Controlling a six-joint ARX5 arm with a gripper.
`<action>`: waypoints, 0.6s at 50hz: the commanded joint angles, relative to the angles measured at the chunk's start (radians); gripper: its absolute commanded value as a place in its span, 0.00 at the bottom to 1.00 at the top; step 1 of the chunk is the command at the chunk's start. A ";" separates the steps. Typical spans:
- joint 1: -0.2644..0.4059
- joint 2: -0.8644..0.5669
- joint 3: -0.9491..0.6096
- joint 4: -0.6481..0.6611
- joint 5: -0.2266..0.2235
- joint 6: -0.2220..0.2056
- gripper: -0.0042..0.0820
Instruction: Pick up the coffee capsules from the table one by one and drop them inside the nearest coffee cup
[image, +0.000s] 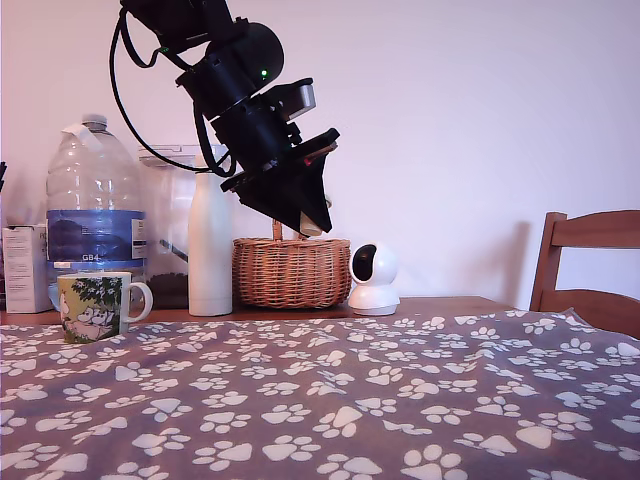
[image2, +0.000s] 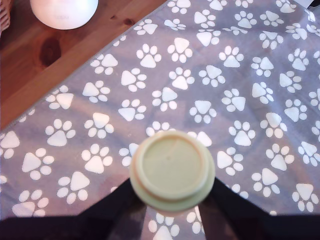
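Exterior view: the desk (image: 420, 305) with its paw-print cloth (image: 330, 400) spans the foreground, the coffee cup (image: 95, 306) stands near its far edge at this view's left, and my pincer (image: 312, 222) hangs high above, well apart from it. Wrist view: my pincer (image2: 171, 172) pinches one pale coffee capsule (image2: 171, 169), so I judge the carry step underway; next I must travel over the cup and release. The water bottle (image: 93, 205) label reads "GB4".

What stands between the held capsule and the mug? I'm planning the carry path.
Nothing visible does. The gripper holds the capsule high above the cloth-covered table; the coffee cup stands at the exterior view's left. The white bottle stands further back, seemingly off that line.
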 joint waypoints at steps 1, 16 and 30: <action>-0.036 -0.006 -0.029 -0.003 -0.002 -0.018 0.30; -0.036 -0.006 -0.029 0.018 -0.004 -0.014 0.30; -0.036 -0.013 -0.056 0.089 -0.006 -0.014 0.30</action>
